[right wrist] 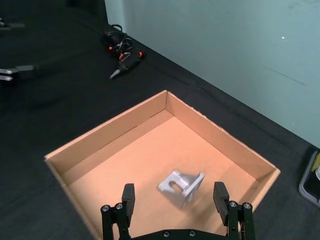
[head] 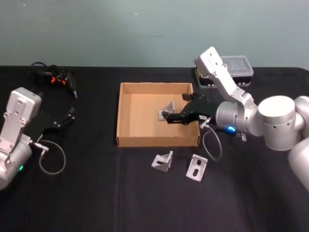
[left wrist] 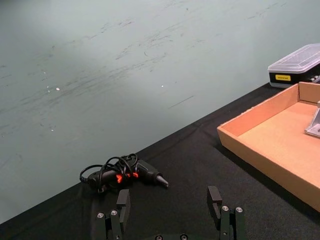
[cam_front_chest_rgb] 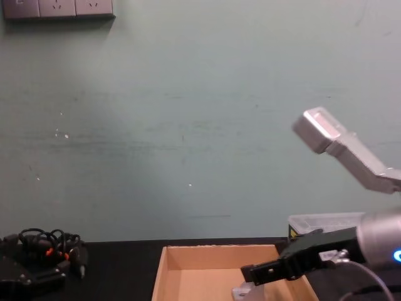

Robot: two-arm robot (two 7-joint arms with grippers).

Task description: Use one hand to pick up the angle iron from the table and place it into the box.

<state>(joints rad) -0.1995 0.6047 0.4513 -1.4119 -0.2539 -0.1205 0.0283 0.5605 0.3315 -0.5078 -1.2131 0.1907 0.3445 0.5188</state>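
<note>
**Angle iron inside the box, right gripper spread wide over it**

The right gripper [head: 167, 116] is seen reaching in over the right wall of the box [head: 157, 140], with its fingers set wide apart and nothing clamped. An angle iron [right wrist: 181, 185] is seen on the box floor, right of centre, below the parted fingers and ungripped. A second angle iron [head: 162, 162] and a third angle iron [head: 197, 167] are laid on the table [head: 96, 203] just in front of the box. The left gripper [left wrist: 168, 194] is held well left of the box, also spread wide and empty.
</note>
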